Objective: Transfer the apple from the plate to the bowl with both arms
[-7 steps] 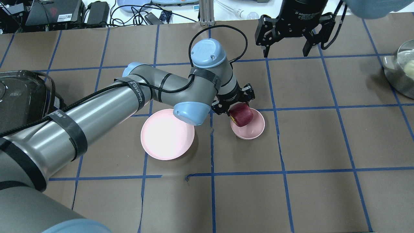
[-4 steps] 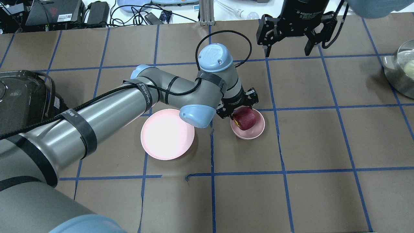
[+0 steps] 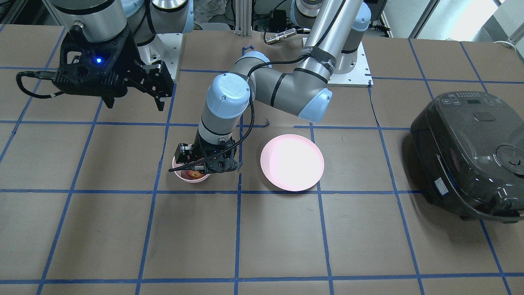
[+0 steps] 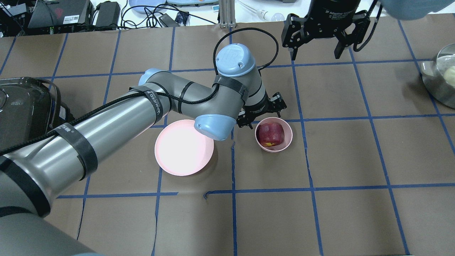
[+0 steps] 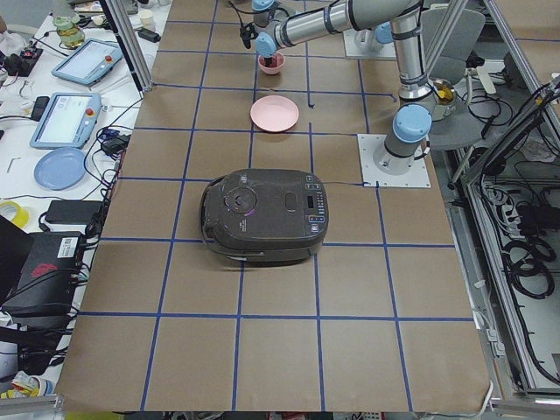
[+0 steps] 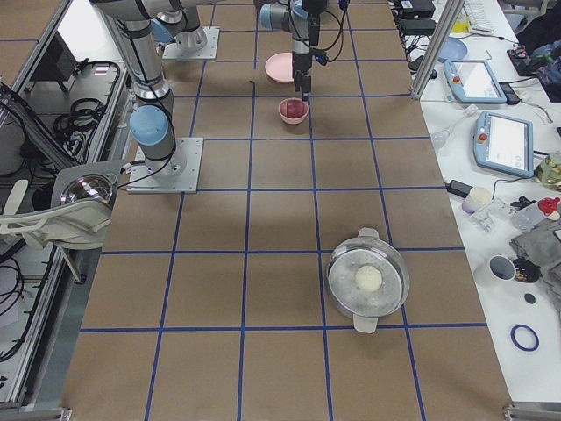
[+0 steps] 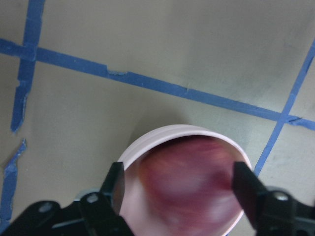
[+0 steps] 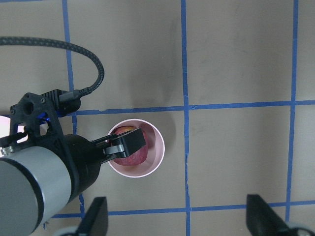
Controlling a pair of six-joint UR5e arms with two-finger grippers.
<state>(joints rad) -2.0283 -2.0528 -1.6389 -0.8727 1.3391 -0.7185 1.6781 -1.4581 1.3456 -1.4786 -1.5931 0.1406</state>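
Observation:
The dark red apple lies inside the small pink bowl. My left gripper hangs just above the bowl's far rim. In the left wrist view its fingers stand wide apart on either side of the apple in the bowl, so it is open. The flat pink plate is bare, left of the bowl. My right gripper is open and empty, high over the far table. Its wrist view shows the bowl and apple below.
A black rice cooker stands at the table's left edge; it also shows in the front-facing view. A steel pot with a pale ball in it sits at the far right edge. The left arm's forearm spans above the plate.
My left gripper held the apple tilted over the bowl; now it has opened and the apple rests in the bowl. The left wrist drew back slightly. The right gripper barely moved.

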